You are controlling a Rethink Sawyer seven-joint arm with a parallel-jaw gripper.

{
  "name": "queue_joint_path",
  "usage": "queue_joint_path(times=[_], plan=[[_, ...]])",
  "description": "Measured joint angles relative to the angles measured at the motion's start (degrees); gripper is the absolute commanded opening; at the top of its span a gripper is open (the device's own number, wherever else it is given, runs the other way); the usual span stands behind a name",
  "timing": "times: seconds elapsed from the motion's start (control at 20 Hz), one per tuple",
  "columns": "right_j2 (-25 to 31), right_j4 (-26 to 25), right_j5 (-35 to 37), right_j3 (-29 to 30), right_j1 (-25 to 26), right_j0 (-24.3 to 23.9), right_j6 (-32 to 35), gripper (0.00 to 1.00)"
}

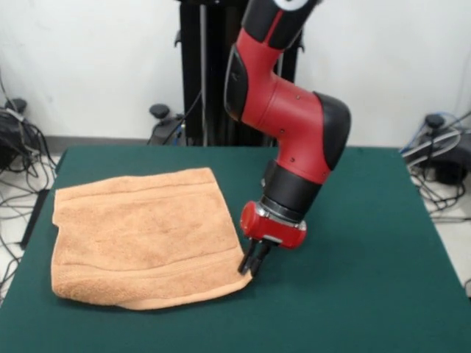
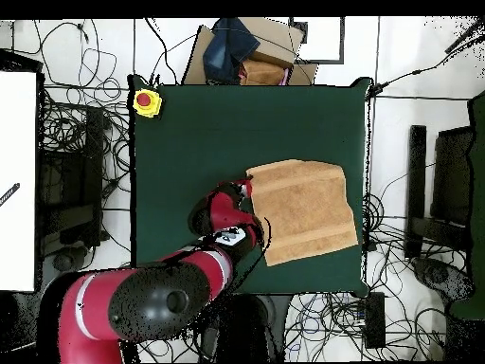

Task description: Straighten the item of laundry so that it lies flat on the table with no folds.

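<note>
The item of laundry [image 1: 143,235] is a peach-orange towel spread on the left half of the green table [image 1: 368,257]. Its near edge curls under in a thick rolled fold, and the left side bulges slightly. My gripper [image 1: 250,268] has come down to the towel's near right corner, and its black fingers [image 1: 244,262] stand close together, pinching that corner at table level. In the overhead view the towel [image 2: 305,210] lies toward the right of the table [image 2: 208,123]. There the gripper [image 2: 249,188] sits at the towel's upper left corner, and the red wrist hides the fingers.
A yellow box with a red button [image 2: 146,101] sits on one table corner. Cables and stands lie on the floor around the table. The towel's right edge in the overhead view comes close to the table edge [image 2: 366,218].
</note>
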Motion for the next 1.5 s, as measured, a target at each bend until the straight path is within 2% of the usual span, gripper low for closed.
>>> queue_joint_path(times=[0.4, 1.5], plan=[[-0.12, 3.41, 1.37, 0.00, 0.16, 2.25, 0.00, 0.00], [-0.13, 3.67, 1.38, 1.66, -3.09, 4.94, 0.00, 0.00]])
